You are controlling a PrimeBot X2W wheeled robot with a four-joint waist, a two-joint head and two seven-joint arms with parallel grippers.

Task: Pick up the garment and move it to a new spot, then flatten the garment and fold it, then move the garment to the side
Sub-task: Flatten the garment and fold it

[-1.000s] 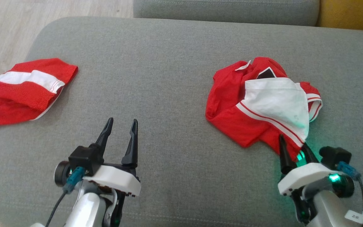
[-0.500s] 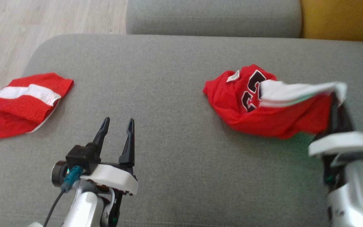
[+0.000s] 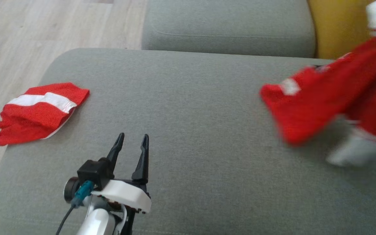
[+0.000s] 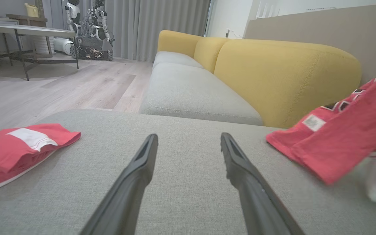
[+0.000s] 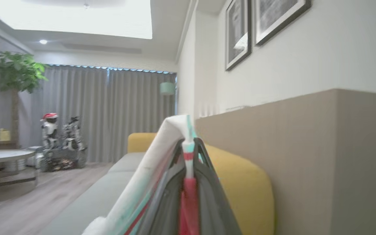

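A grey sofa seat (image 3: 191,98) with yellow back cushions (image 4: 286,78) stood on pale wood flooring (image 4: 60,85), with grey floor-length curtains (image 5: 109,111) beyond, framed pictures (image 5: 238,32) on a white wall (image 5: 305,65), and a leafy plant (image 5: 11,71).

Matt red cloth garment (image 3: 321,98), coarse grey woven cushion (image 3: 188,130), pale wood-grain floor (image 3: 11,32).

Head view down onto grey cushion (image 3: 188,130), left wrist low across it, right wrist high, facing wall (image 5: 305,65)
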